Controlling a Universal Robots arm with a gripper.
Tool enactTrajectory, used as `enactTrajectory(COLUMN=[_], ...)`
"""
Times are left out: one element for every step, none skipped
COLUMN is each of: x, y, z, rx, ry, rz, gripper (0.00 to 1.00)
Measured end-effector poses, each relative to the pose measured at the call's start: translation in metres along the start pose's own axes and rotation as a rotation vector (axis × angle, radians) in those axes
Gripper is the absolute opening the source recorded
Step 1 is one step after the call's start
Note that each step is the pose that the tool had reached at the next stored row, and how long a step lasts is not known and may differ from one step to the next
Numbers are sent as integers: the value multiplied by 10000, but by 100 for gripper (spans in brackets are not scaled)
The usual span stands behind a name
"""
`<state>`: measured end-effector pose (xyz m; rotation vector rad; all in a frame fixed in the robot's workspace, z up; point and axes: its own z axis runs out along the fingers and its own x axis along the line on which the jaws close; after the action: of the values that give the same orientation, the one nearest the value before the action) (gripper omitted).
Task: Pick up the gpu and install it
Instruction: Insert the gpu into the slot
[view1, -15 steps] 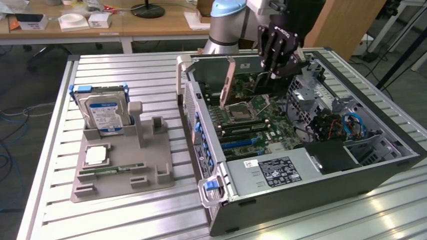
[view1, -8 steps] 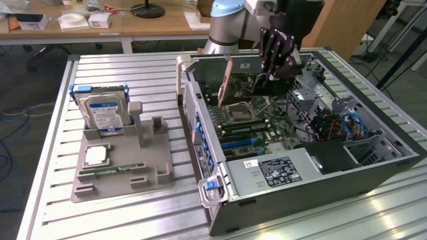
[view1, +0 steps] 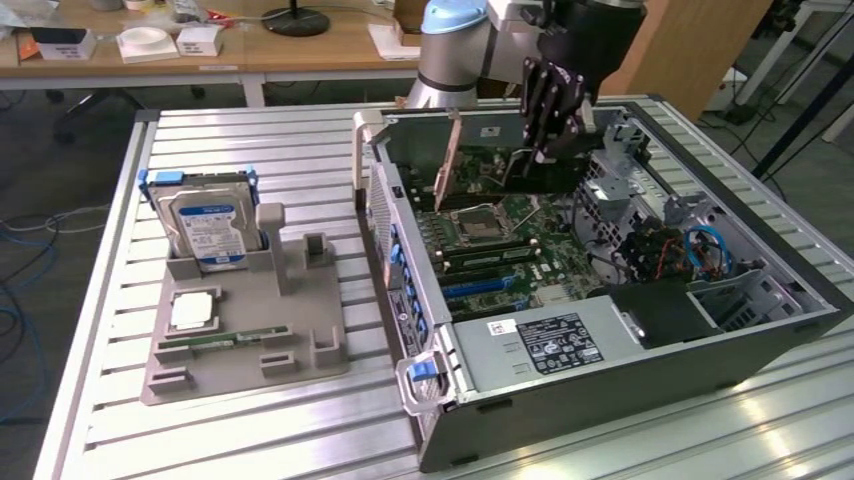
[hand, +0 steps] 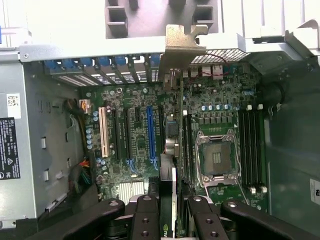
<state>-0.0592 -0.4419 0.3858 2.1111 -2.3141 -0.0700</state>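
Well, the blue slot (hand: 149, 132) stands left of middle. My jaws are clamped on the gpu (hand: 174, 180), edge-on at the lower middle. If I tilt, it could miss its slot or scrape the socket (hand: 218, 160) at right.

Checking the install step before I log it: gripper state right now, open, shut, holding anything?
Gripper: shut on the gpu, held edge-on over the motherboard.
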Motion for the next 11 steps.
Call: enactTrajectory(x=[0, 0, 0, 0, 0, 0, 0, 1, 1, 1, 1], y=[0, -1, -1, -1, -1, -1, -1, -1, -1, -1, -1], z=[8, 10, 11, 13, 15, 16, 18, 20, 22, 23, 24], rx=[0, 1, 0, 1, 1, 1, 1, 2, 2, 2, 3], ry=[0, -1, -1, -1, -1, -1, -1, -1, -1, 0, -1], rz=[0, 0, 0, 0, 0, -1, 0, 0, -1, 0, 0], gripper=[26, 26, 26, 26, 26, 26, 26, 26, 26, 26, 26])
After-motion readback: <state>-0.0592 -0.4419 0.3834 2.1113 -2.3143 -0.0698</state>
